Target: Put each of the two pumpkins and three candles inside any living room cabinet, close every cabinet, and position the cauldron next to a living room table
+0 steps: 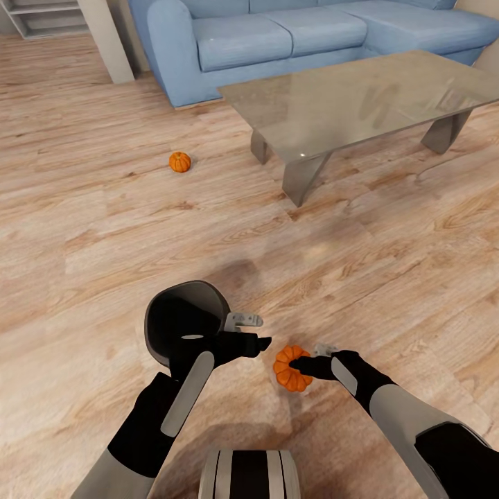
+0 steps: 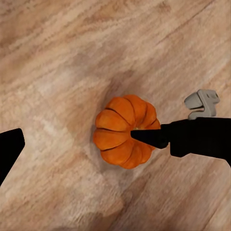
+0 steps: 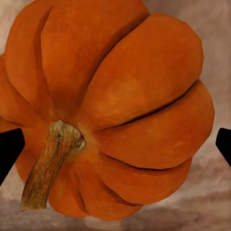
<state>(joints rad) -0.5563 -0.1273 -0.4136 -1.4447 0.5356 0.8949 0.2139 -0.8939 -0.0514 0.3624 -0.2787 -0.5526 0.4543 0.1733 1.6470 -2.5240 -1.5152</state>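
Note:
A bright-orange ribbed pumpkin [image 1: 287, 371] [image 2: 122, 131] [image 3: 120, 106] with a brown stem lies on the wood floor just ahead of me. My right gripper [image 1: 306, 357] [image 3: 115, 144] is open, and a black fingertip [image 3: 9, 151] shows on each side of the pumpkin. One right finger [image 2: 149, 137] reaches over the pumpkin's top. My left gripper [image 1: 254, 333] hovers open just left of it, holding nothing. The black cauldron [image 1: 181, 315] sits under my left forearm, partly covered. A second pumpkin [image 1: 179, 161] lies farther off on the floor. The candles and cabinet are out of view.
The glass-topped table [image 1: 360, 97] on grey block legs stands ahead to the right, with a blue sofa [image 1: 277, 34] behind it. A pale shelf unit [image 1: 48, 17] is at the far left. Open wood floor lies between me and the far pumpkin.

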